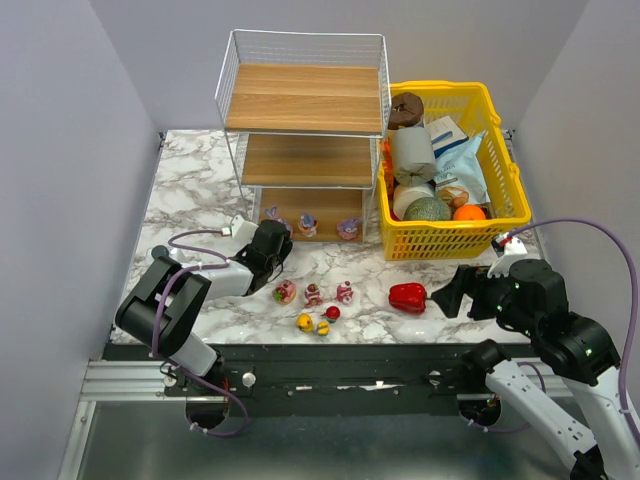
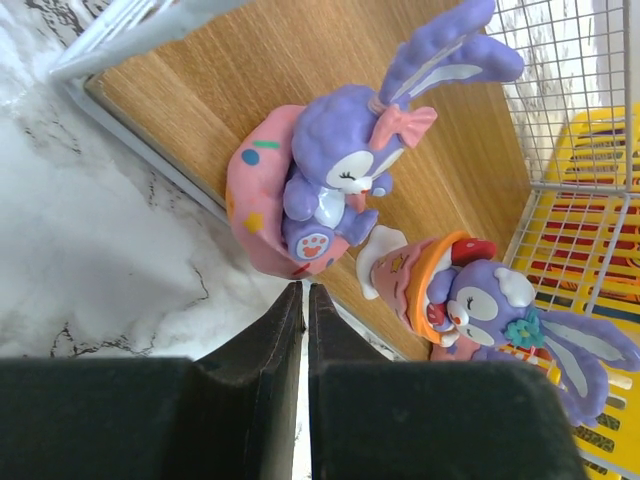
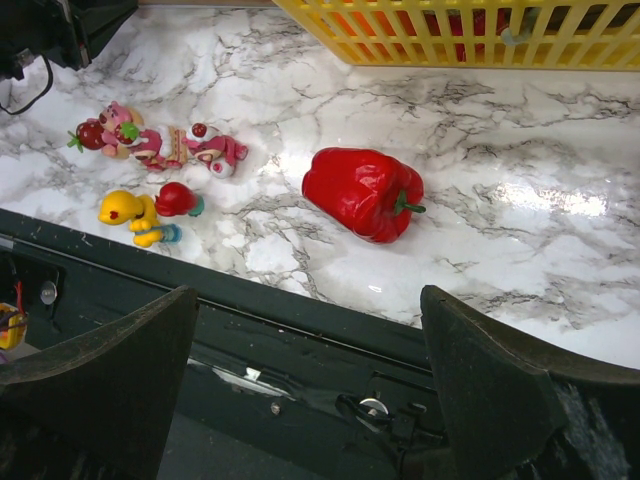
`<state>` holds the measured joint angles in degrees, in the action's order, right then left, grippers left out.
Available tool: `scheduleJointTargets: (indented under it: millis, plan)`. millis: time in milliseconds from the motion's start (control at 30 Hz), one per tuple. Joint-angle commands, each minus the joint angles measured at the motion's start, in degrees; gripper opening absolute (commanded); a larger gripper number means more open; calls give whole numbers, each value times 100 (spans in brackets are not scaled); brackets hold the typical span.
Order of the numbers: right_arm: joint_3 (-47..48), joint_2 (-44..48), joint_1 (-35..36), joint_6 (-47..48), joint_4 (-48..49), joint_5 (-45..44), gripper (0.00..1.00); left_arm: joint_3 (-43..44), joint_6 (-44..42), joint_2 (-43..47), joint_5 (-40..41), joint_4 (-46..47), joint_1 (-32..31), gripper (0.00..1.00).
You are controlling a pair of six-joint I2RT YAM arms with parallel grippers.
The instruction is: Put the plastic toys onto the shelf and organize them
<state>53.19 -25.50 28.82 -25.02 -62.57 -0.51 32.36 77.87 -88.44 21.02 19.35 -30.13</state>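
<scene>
The shelf stands at the back centre, and three purple-pink bunny toys sit on its bottom board. In the left wrist view two of them show close up: one on a pink seat and one with an orange-rimmed cake. My left gripper is shut and empty, its tips just short of the board's front edge. Three pink and red toys stand in a row on the marble, with yellow and red toys in front of them. My right gripper hangs open and empty at the table's near edge.
A red bell pepper lies on the marble between the toys and my right gripper. A yellow basket full of groceries stands right of the shelf. The black front rail runs under my right gripper.
</scene>
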Motion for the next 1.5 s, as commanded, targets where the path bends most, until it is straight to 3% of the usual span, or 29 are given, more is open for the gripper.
scheduleJointTargets:
  millis: [0, 1000, 1167, 1333, 1467]
  plan:
    - [-72, -8, 27, 14, 113, -63, 99, 60, 79, 20, 350, -160, 33, 15]
    - [-72, -69, 27, 58, 104, -45, 99, -63, 238, 196, 623, -309, 464, 14]
    - [-89, -78, 36, 58, 122, 7, 99, 51, -69, 178, 308, -327, 499, 15]
    - [-37, -192, 27, 146, 122, 25, 100, -317, -70, 626, 298, -564, 359, 18]
    - [139, -333, 27, 295, 130, 245, 100, -459, -227, 1346, 307, -1352, 350, 21]
